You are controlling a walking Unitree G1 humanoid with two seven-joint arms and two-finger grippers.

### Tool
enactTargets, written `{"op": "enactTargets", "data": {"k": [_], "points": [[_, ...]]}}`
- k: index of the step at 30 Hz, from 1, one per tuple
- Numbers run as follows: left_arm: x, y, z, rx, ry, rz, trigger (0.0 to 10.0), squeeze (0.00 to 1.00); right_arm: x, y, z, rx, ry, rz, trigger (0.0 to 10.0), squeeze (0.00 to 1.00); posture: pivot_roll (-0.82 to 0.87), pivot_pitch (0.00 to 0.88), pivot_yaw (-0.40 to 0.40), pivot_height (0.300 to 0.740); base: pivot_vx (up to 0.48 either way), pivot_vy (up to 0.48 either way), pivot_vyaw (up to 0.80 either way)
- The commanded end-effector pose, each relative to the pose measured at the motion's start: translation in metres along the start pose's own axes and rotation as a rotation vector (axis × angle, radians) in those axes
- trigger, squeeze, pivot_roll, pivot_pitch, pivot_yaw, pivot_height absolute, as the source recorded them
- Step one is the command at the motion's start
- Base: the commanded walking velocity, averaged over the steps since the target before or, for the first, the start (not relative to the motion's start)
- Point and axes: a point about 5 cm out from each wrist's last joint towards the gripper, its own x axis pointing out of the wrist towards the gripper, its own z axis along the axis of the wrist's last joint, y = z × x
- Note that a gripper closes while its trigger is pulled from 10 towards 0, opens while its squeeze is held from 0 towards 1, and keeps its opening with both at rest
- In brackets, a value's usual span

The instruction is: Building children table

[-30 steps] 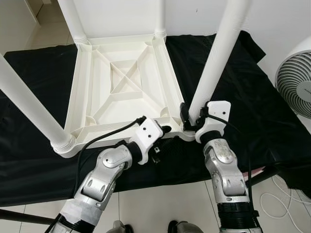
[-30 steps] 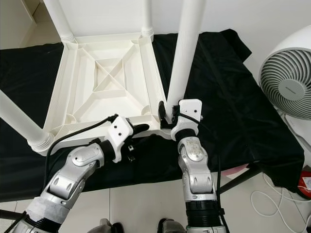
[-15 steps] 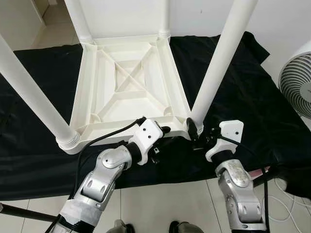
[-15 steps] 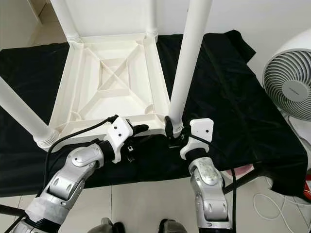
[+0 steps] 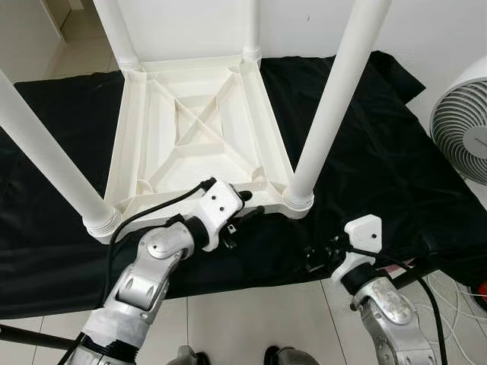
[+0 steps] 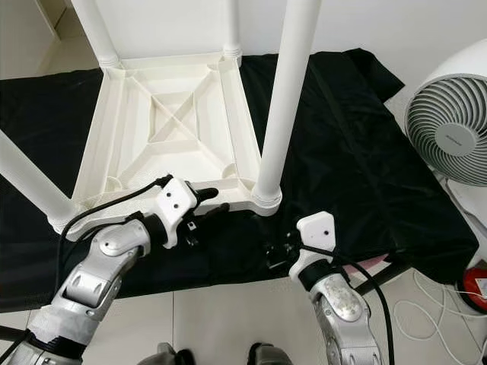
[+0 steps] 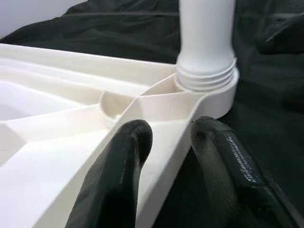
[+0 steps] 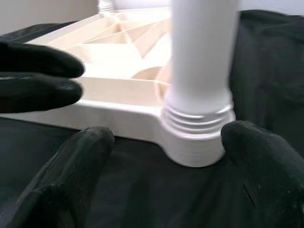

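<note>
Black cloth (image 5: 396, 152) spread wide, white children's table (image 5: 199, 137) upside down on it, legs up. Left gripper (image 5: 245, 207) is open at the near rim, fingers (image 7: 118, 175) astride it. Right gripper (image 5: 318, 255) hangs near the near-right leg (image 5: 327, 106), fingers spread, empty.

A home room: pale tiled floor (image 5: 251, 319), plain white wall (image 6: 380, 23), a white pedestal fan (image 6: 449, 129) at right (cord (image 5: 449, 293) trailing), black cloth (image 5: 365, 152) spread as workspace.
</note>
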Motion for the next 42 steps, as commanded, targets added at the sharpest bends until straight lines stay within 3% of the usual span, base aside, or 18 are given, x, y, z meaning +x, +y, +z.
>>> {"op": "enactTargets", "data": {"k": [1, 4, 5, 6, 7, 14, 15, 17, 18, 24, 27, 34, 35, 37, 39, 42], "points": [[-0.009, 0.021, -0.007, 0.026, 0.046, 0.170, 10.0, 0.00, 0.003, 0.008, 0.004, 0.005, -0.010, 0.065, 10.0, 0.00, -0.14, 0.126, 0.055, 0.740, 0.000, 0.000, 0.00], [-0.015, 0.035, -0.010, 0.038, 0.083, 0.233, 10.0, 0.00, 0.007, 0.016, 0.009, 0.012, -0.032, 0.136, 10.0, 0.00, -0.14, 0.126, 0.055, 0.740, 0.000, 0.000, 0.00], [-0.018, 0.038, -0.011, 0.047, 0.093, 0.246, 10.0, 0.00, 0.009, 0.018, 0.011, 0.014, -0.048, 0.152, 2.5, 0.00, -0.14, 0.126, 0.055, 0.740, 0.000, 0.000, 0.00], [-0.018, 0.038, -0.011, 0.047, 0.093, 0.246, 10.0, 0.00, 0.009, 0.018, 0.011, 0.014, -0.048, 0.152, 2.5, 0.00, -0.14, 0.126, 0.055, 0.740, 0.000, 0.000, 0.00], [-0.020, 0.041, -0.012, 0.051, 0.101, 0.253, 10.0, 0.00, 0.013, 0.019, 0.014, 0.017, -0.066, 0.166, 0.0, 0.00, -0.13, 0.124, 0.053, 0.740, 0.000, 0.000, 0.00], [-0.027, 0.042, -0.016, 0.084, 0.146, 0.233, 10.0, 0.00, 0.028, 0.017, 0.026, 0.020, -0.116, 0.225, 0.0, 0.00, -0.12, 0.117, 0.052, 0.740, 0.000, 0.000, 0.00], [-0.028, 0.041, -0.017, 0.093, 0.156, 0.214, 10.0, 0.00, 0.030, 0.012, 0.028, 0.013, -0.121, 0.196, 6.6, 0.00, -0.11, 0.111, 0.047, 0.740, 0.000, 0.000, 0.00], [-0.029, 0.039, -0.017, 0.099, 0.162, 0.201, 10.0, 0.00, 0.032, 0.009, 0.029, 0.008, -0.124, 0.174, 6.6, 0.00, -0.11, 0.111, 0.047, 0.740, 0.000, 0.000, 0.00], [-0.029, 0.039, -0.017, 0.104, 0.165, 0.193, 10.0, 0.00, 0.033, 0.007, 0.029, 0.006, -0.125, 0.161, 10.0, 0.00, -0.11, 0.111, 0.047, 0.740, 0.000, 0.000, 0.00], [-0.030, 0.028, -0.019, 0.079, 0.179, 0.129, 10.0, 0.00, 0.033, -0.008, 0.027, -0.009, -0.116, 0.061, 10.0, 0.00, -0.11, 0.114, 0.046, 0.740, 0.000, 0.000, 0.00], [-0.030, 0.023, -0.020, 0.083, 0.183, 0.115, 10.0, 0.00, 0.032, -0.026, 0.027, -0.023, -0.123, -0.062, 10.0, 0.00, -0.12, 0.117, 0.049, 0.740, 0.000, 0.000, 0.00], [-0.030, 0.023, -0.020, 0.081, 0.183, 0.116, 10.0, 0.00, 0.032, -0.032, 0.027, -0.025, -0.125, -0.098, 10.0, 0.00, -0.12, 0.117, 0.049, 0.740, 0.000, 0.000, 0.00], [-0.030, 0.023, -0.020, 0.084, 0.187, 0.120, 10.0, 0.00, 0.031, -0.042, 0.029, -0.042, -0.130, -0.163, 10.0, 0.00, -0.12, 0.119, 0.055, 0.740, 0.000, 0.000, 0.00], [-0.030, 0.023, -0.020, 0.084, 0.187, 0.120, 10.0, 0.00, 0.031, -0.042, 0.029, -0.042, -0.130, -0.163, 10.0, 0.00, -0.12, 0.119, 0.055, 0.740, 0.000, 0.000, 0.00], [-0.030, 0.022, -0.019, 0.087, 0.191, 0.129, 10.0, 0.00, 0.028, -0.054, 0.030, -0.062, -0.135, -0.268, 10.0, 0.00, -0.12, 0.125, 0.056, 0.740, 0.000, 0.000, 0.00], [-0.030, 0.020, -0.019, 0.085, 0.191, 0.129, 10.0, 0.00, 0.028, -0.053, 0.030, -0.067, -0.139, -0.265, 10.0, 0.00, -0.12, 0.125, 0.056, 0.740, 0.000, 0.000, 0.00]]}}
